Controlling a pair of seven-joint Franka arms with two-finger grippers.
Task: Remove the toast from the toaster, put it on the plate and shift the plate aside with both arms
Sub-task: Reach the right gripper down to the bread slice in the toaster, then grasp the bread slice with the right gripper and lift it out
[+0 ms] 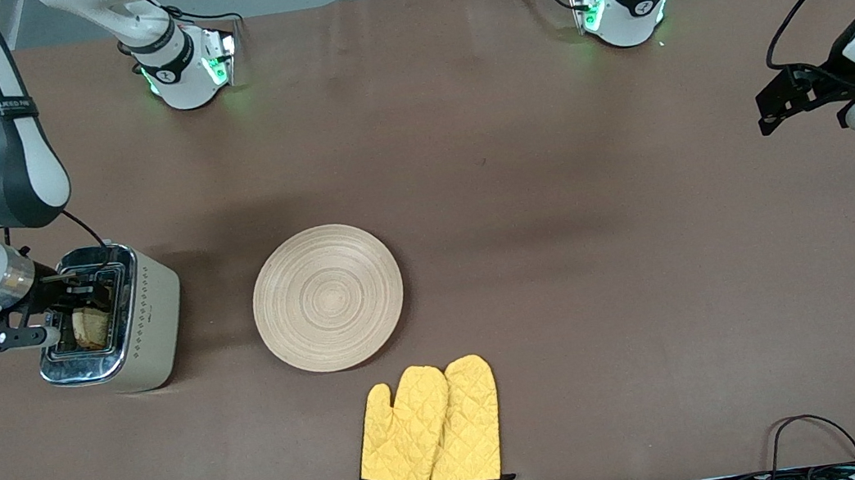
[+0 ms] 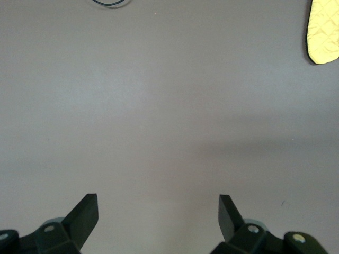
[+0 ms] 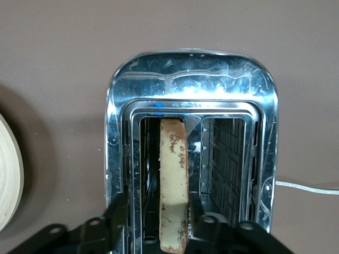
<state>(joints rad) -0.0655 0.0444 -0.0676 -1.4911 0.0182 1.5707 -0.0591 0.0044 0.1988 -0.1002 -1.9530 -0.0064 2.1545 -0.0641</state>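
Your right hand is down over the boxy cream toaster with the chrome top. Its fingers straddle the brown slice of toast standing in one slot, but you cannot tell if they grip yet. The round light-wood plate waits at the toaster's 3 o'clock, nothing between. Yellow quilted mitts lie at the plate's 5 o'clock. Your left hand waits released above bare desk.
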